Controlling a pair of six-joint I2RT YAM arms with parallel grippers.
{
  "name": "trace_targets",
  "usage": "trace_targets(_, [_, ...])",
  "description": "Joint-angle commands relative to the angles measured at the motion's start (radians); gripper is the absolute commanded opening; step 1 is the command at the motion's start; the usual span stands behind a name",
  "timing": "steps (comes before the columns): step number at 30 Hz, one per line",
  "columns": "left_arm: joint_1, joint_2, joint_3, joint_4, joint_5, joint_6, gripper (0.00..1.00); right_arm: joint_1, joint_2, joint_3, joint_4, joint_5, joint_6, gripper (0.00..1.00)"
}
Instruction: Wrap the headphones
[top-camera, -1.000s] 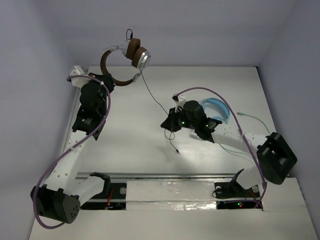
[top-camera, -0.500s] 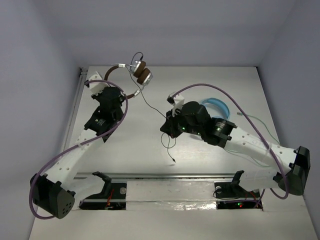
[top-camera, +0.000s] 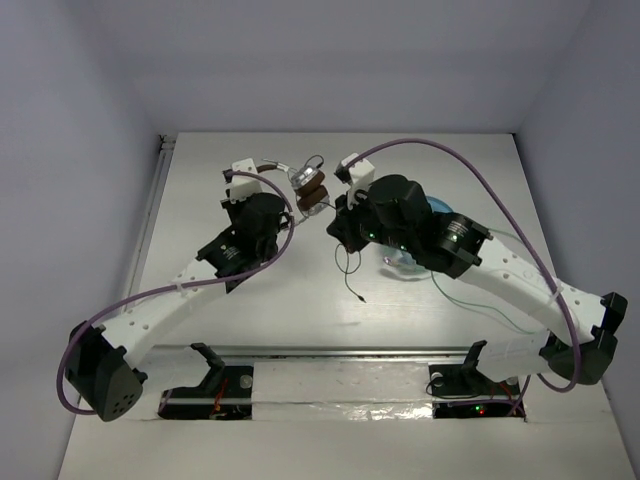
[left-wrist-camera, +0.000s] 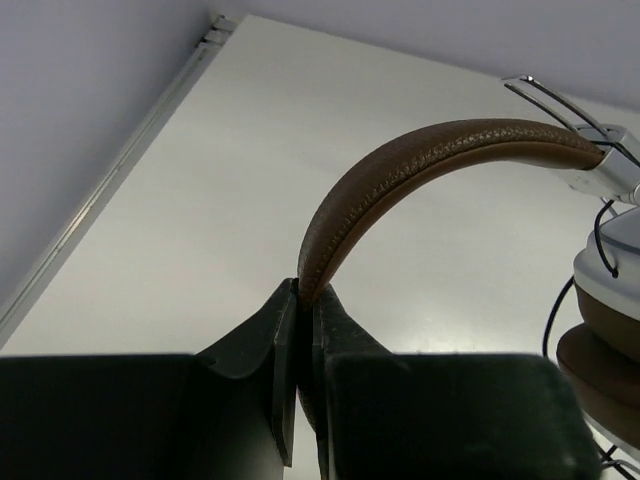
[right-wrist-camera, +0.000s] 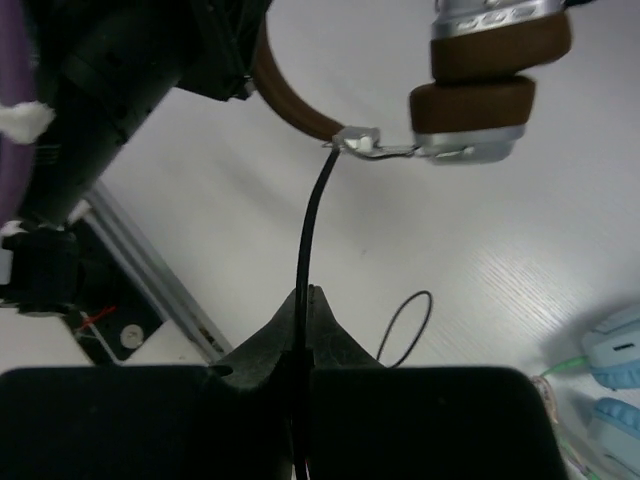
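The headphones (top-camera: 309, 188) have a brown headband (left-wrist-camera: 420, 165), brown ear pads (right-wrist-camera: 470, 100) and silver cups, and hang above the table between the two arms. My left gripper (left-wrist-camera: 303, 292) is shut on the headband and holds them up; it also shows in the top view (top-camera: 275, 195). My right gripper (right-wrist-camera: 305, 296) is shut on the thin black cable (right-wrist-camera: 312, 225), a short way below the ear cups; in the top view it (top-camera: 335, 215) is just right of the cups. The cable's loose end (top-camera: 352, 285) hangs in the air above the table.
Light blue headphones (top-camera: 425, 225) with a green cable (top-camera: 470, 305) lie under my right arm; their cups show in the right wrist view (right-wrist-camera: 610, 385). A metal rail (top-camera: 340, 350) runs along the near edge of the table. Walls close in on the left, back and right.
My left gripper has carried the headphones from the back left corner right and down toward the middle. My right gripper, still on the cable, has moved up close to the ear cups.
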Motion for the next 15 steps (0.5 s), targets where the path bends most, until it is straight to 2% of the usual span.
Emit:
trace_targets(1, [-0.014, -0.045, 0.024, -0.023, 0.102, 0.054, 0.0, 0.01, 0.027, 0.032, -0.069, 0.162, -0.067, 0.0])
trace_targets(4, [-0.014, -0.065, 0.064, -0.085, 0.256, 0.157, 0.0, -0.001, 0.038, 0.041, -0.072, 0.212, -0.087, 0.0])
trace_targets(5, [-0.014, -0.056, 0.078, -0.102, 0.357, 0.186, 0.0, -0.001, 0.044, 0.042, -0.062, 0.209, -0.092, 0.0])
trace_targets(6, [-0.014, -0.047, 0.097, -0.18, 0.387, 0.197, 0.0, -0.001, 0.049, 0.052, -0.06, 0.221, -0.102, 0.0])
trace_targets(9, [-0.014, -0.04, 0.139, -0.263, 0.471, 0.203, 0.0, -0.035, 0.07, 0.067, -0.06, 0.311, -0.13, 0.0])
trace_targets(13, [-0.014, -0.093, 0.099, -0.254, 0.635, 0.222, 0.0, -0.078, 0.055, 0.044, -0.019, 0.281, -0.158, 0.0])
trace_targets(15, [-0.014, -0.087, 0.099, -0.283, 0.709, 0.237, 0.0, -0.087, 0.062, 0.041, -0.019, 0.321, -0.171, 0.0])
